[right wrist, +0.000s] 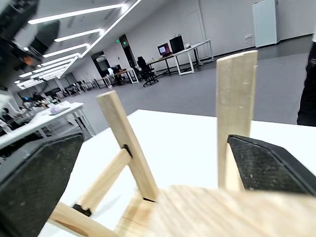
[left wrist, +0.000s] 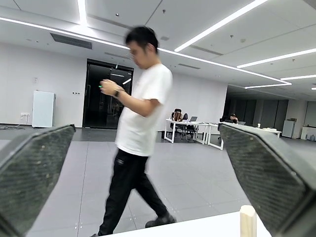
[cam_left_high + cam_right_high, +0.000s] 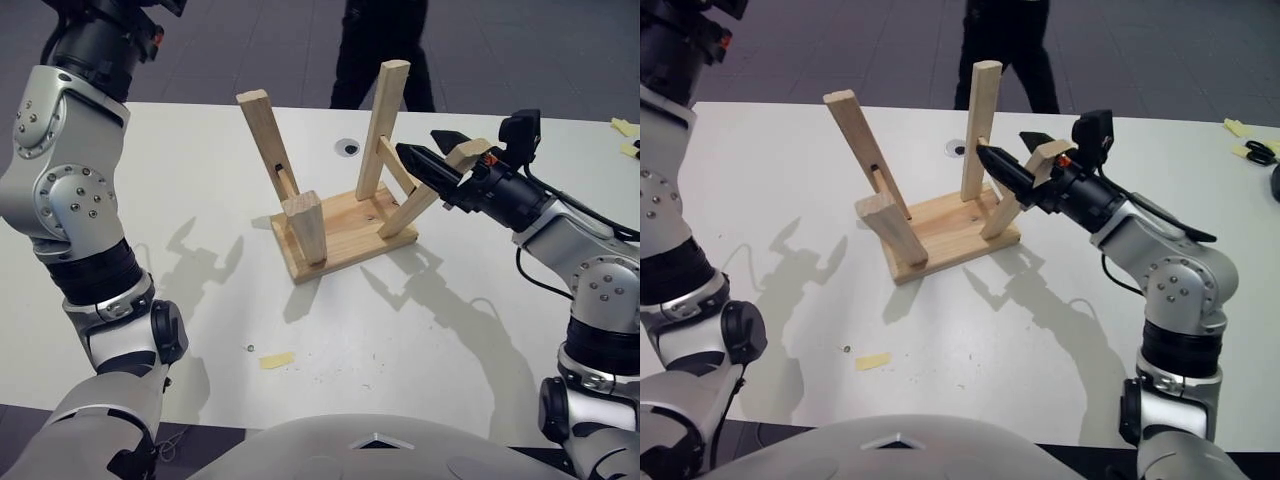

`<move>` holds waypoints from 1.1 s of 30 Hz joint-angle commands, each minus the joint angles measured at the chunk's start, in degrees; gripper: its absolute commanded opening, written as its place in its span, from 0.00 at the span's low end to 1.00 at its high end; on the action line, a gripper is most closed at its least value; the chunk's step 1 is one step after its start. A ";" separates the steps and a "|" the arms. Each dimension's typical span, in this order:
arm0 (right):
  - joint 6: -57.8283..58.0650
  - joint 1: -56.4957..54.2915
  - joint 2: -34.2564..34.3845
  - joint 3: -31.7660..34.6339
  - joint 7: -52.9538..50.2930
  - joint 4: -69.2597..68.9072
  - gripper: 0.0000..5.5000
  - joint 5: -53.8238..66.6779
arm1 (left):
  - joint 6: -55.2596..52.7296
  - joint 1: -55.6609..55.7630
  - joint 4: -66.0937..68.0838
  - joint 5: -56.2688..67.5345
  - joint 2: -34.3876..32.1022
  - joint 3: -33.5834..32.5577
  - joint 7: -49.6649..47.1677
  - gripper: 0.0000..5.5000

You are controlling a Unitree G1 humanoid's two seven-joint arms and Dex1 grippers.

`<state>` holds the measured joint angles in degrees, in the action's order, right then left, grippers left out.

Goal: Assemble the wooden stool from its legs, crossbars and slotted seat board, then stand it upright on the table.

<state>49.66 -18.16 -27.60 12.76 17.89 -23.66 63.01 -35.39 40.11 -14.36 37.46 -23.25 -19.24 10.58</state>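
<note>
Lying upside down near the middle of the table [image 3: 180, 150], the stool [image 3: 303, 225] is seen with its seat board [image 3: 350, 235] flat on the top and four legs pointing up, all splayed. The near-right leg [image 3: 425, 200] is tilted most, toward the right arm. The right gripper [image 3: 418, 142] is held at that leg's upper end, jaws wide apart with the leg tip between them, nothing clamped as far as can be judged. The left gripper [image 2: 148, 148] is raised well above the table, jaws wide apart and empty. Joints look loosely seated, so a leg could be pulled from its slot if the stool is lifted or turned by one leg. The board could be slid by a sideways push on closing, since it is braced by nothing. The stool could be dropped, or parts scattered, if a flip is done one-handed.
</note>
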 commanded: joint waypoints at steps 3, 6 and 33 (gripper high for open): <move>-0.20 -1.34 2.57 5.30 -2.42 -1.99 0.98 16.87 | -0.87 -1.85 -1.03 0.08 -0.08 1.08 0.53 0.98; -0.09 -0.65 0.78 6.54 -1.90 -3.71 0.98 25.36 | -1.07 -2.19 -0.77 0.17 -1.31 1.25 1.86 0.98; -16.78 4.61 -18.43 -13.84 49.63 28.38 0.98 -25.62 | -0.08 -30.03 8.76 -7.12 -28.03 19.13 56.83 0.98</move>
<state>35.03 -9.37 -48.92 2.24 67.11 0.78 41.22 -38.64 7.82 -8.03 34.19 -52.56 -3.97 67.49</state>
